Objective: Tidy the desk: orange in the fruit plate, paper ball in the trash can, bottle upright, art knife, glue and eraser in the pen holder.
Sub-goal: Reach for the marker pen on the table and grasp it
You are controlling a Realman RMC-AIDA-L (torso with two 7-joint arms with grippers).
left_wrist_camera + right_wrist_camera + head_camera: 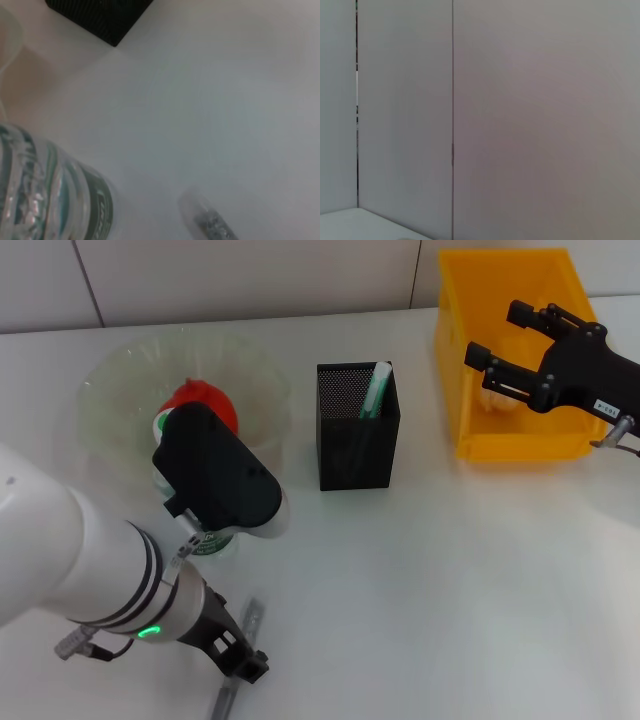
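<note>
My left gripper (215, 480) sits in front of the clear bottle with a green label (213, 540), which stands by the front rim of the clear fruit plate (120, 380). The bottle also shows close up in the left wrist view (50, 200). An orange-red fruit (200, 400) lies in the plate. The black mesh pen holder (357, 430) holds a green-and-white stick (377, 390). A grey art knife (238, 665) lies on the table near my left forearm, and it shows blurred in the left wrist view (207, 222). My right gripper (508, 340) is open above the yellow trash can (520, 445).
Something white (497, 400) lies inside the yellow can. A corner of the pen holder (100, 15) shows in the left wrist view. The right wrist view shows a wall and a bit of the table. White table spreads in front of the pen holder.
</note>
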